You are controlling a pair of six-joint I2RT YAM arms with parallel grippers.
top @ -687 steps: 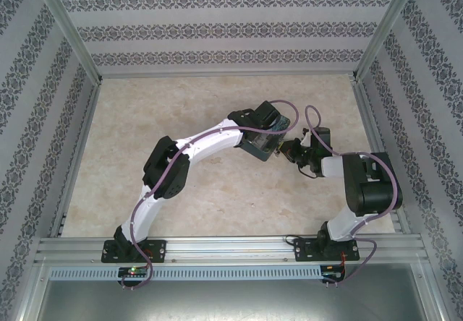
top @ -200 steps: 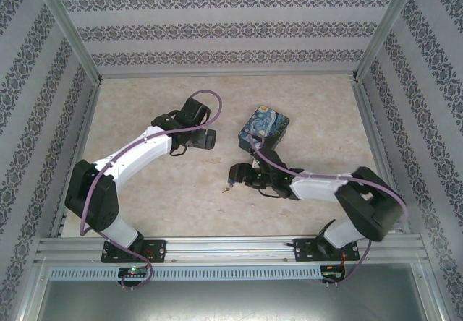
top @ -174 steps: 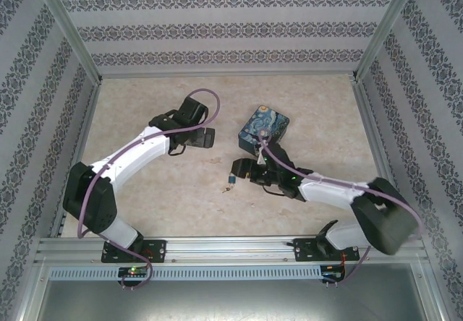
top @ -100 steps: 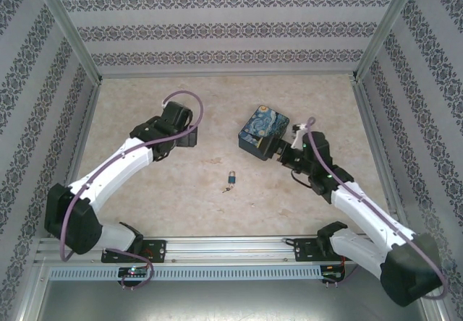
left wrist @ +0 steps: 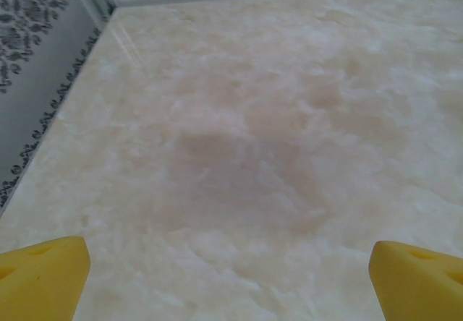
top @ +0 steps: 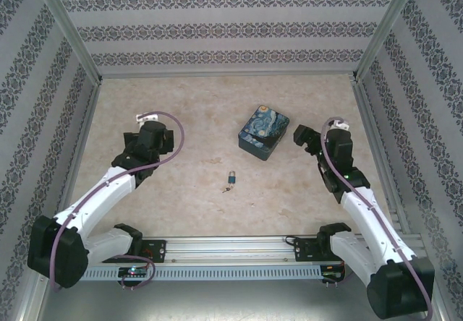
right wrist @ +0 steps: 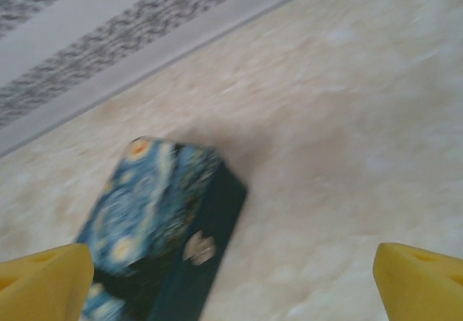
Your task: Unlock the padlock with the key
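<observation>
One padlock (top: 232, 178), shackle pointing far, key (top: 226, 189) beside

Starry-night box (right wrist: 155, 212) on marble table (right wrist: 347, 118); yellow fingers (right wrist: 43, 281) spread wide.

Standing here, I see the padlock (top: 231, 178) lying on bare desk (top: 181, 97), with free room to come at it from every side. The painted box (top: 263, 131) is the one obstacle, standing behind it toward the right arm (top: 365, 216). Ahead of the left fingers (left wrist: 43, 274) the marble runs clear to the side wall (left wrist: 36, 68).
</observation>
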